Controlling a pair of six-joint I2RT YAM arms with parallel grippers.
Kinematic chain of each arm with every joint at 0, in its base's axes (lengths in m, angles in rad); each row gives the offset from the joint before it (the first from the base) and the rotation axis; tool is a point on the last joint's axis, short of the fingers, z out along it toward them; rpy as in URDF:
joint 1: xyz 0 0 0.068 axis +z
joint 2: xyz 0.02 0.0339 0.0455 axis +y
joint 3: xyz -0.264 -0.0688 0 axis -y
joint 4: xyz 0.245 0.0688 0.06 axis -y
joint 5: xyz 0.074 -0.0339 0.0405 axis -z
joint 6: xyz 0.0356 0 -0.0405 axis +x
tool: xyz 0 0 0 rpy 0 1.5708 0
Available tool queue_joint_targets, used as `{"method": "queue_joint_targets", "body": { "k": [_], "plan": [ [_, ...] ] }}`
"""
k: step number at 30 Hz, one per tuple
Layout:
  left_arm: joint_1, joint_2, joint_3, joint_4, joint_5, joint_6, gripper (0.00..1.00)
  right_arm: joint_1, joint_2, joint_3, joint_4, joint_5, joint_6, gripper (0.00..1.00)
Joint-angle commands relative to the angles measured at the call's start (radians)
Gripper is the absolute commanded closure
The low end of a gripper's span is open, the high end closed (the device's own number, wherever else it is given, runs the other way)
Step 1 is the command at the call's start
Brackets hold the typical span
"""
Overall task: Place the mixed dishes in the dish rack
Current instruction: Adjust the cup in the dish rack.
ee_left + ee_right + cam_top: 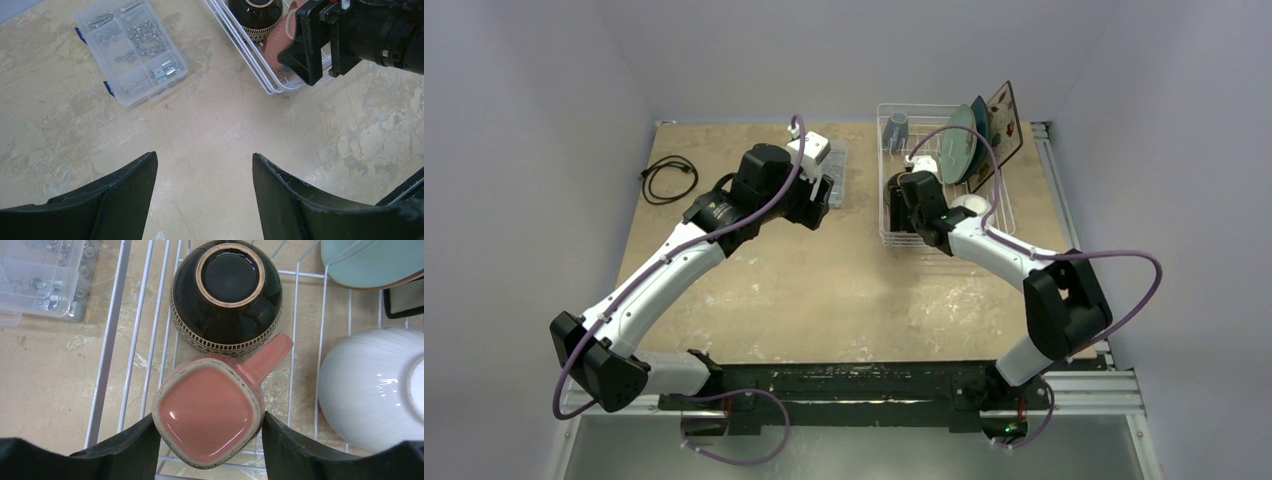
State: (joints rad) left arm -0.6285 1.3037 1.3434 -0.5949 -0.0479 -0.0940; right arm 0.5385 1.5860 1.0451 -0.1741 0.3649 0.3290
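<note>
Top external sits high behind both arm bases, looking down and forward across the whole mottled tan bench (824,290), with everything small. Left wrist hangs at middle height and peers down past the left pincer (205,195) at bare bench. Right wrist is in very close, staring straight down past the right pincer (209,422) onto an upturned salmon-pink mug (210,410). And all three views share the clear plastic compartment box (131,50) and the box-side edge of the white wire dish rack (260,75).
</note>
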Motion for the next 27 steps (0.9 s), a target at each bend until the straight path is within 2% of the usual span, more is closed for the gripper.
{"method": "queue_joint_targets", "body": {
  "k": [1, 4, 10, 12, 14, 16, 19, 22, 27],
  "plan": [
    [0.003, -0.002, 0.026, 0.011, 0.021, -0.016, 0.32, -0.047, -0.136, 0.008, 0.063, -0.035, -0.130, 0.91],
    [0.003, -0.005, 0.026, 0.012, 0.031, -0.023, 0.32, -0.083, -0.194, -0.010, 0.072, -0.134, -0.216, 1.00],
    [0.003, -0.004, 0.025, 0.012, 0.043, -0.035, 0.32, -0.126, -0.217, 0.015, 0.058, -0.155, -0.382, 1.00],
    [0.003, -0.001, 0.026, 0.013, 0.065, -0.039, 0.32, -0.184, -0.195, 0.041, 0.084, -0.212, -0.425, 1.00],
    [0.003, -0.001, 0.026, 0.012, 0.072, -0.042, 0.32, -0.236, -0.155, 0.083, 0.083, -0.340, -0.505, 1.00],
    [0.003, -0.002, 0.025, 0.012, 0.070, -0.041, 0.32, -0.270, -0.105, 0.121, 0.065, -0.447, -0.598, 1.00],
    [0.003, 0.001, 0.022, 0.015, 0.060, -0.039, 0.32, -0.333, -0.043, 0.170, 0.057, -0.525, -0.659, 1.00],
    [0.002, 0.008, 0.023, 0.016, 0.065, -0.039, 0.32, -0.388, 0.000, 0.214, 0.019, -0.690, -0.765, 1.00],
    [0.003, 0.013, 0.026, 0.015, 0.082, -0.044, 0.32, -0.439, 0.081, 0.271, -0.020, -0.743, -0.842, 1.00]
  ]
}}
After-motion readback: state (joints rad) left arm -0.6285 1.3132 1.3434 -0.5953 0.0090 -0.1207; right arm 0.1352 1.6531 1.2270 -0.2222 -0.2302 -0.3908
